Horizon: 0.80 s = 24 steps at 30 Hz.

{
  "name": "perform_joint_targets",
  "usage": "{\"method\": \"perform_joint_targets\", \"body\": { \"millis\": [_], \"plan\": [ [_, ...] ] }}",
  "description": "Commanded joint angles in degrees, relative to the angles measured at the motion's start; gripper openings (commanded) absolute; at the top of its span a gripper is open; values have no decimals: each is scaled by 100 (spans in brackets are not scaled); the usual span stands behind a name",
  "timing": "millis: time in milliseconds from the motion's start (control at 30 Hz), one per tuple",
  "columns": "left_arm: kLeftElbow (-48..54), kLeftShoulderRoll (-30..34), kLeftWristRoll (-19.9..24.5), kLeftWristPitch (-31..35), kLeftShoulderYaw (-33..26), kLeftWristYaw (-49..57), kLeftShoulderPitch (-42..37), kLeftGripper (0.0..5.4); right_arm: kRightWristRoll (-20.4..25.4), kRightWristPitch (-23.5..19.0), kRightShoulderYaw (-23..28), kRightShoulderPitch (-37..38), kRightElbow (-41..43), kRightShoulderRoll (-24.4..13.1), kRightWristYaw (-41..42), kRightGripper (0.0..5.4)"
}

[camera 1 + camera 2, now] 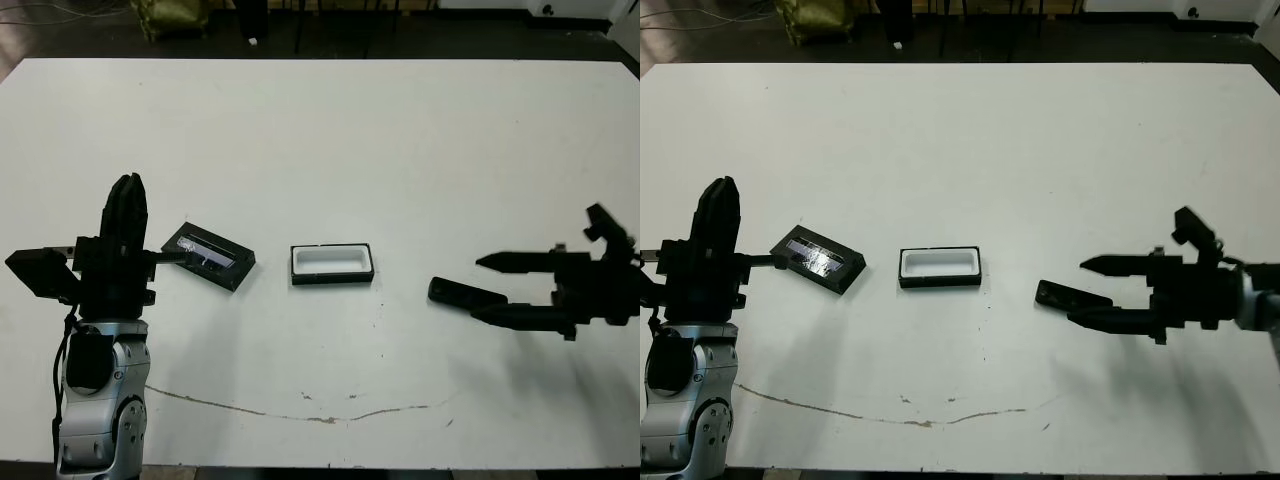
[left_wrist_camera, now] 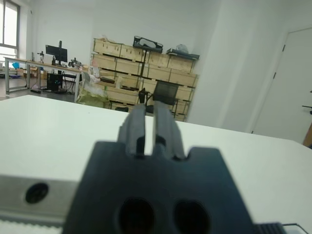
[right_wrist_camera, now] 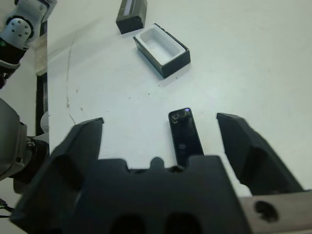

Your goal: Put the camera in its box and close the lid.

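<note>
The camera [image 1: 452,292] is a slim black bar lying flat on the white table at the right. My right gripper [image 1: 477,287] is open, one finger on each side of the camera; in the right wrist view the camera [image 3: 185,137] lies untouched between the fingers [image 3: 246,146]. The box [image 1: 332,264], black with a white lining, sits open and empty at the table's middle. Left of it lies the lid [image 1: 208,255], black with a shiny strip. My left gripper [image 1: 126,205] points upward beside the lid, shut and holding nothing.
A thin brown crack line [image 1: 300,410] runs across the table near its front edge. Dark floor and furniture lie beyond the far edge. The left wrist view shows wooden crates [image 2: 146,68], a chair and a desk in the room.
</note>
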<state>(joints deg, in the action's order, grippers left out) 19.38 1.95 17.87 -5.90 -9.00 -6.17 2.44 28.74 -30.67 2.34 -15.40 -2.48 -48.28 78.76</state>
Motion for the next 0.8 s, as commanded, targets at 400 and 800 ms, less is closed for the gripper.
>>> {"method": "perform_joint_targets", "body": {
  "millis": [400,800],
  "plan": [
    [20,-14,-5,101,0,35,131,0,-370,720,-277,224,-586,170,19,539],
    [27,-12,-69,87,13,39,154,0,-696,663,-331,459,-384,137,-458,539]
  ]
}}
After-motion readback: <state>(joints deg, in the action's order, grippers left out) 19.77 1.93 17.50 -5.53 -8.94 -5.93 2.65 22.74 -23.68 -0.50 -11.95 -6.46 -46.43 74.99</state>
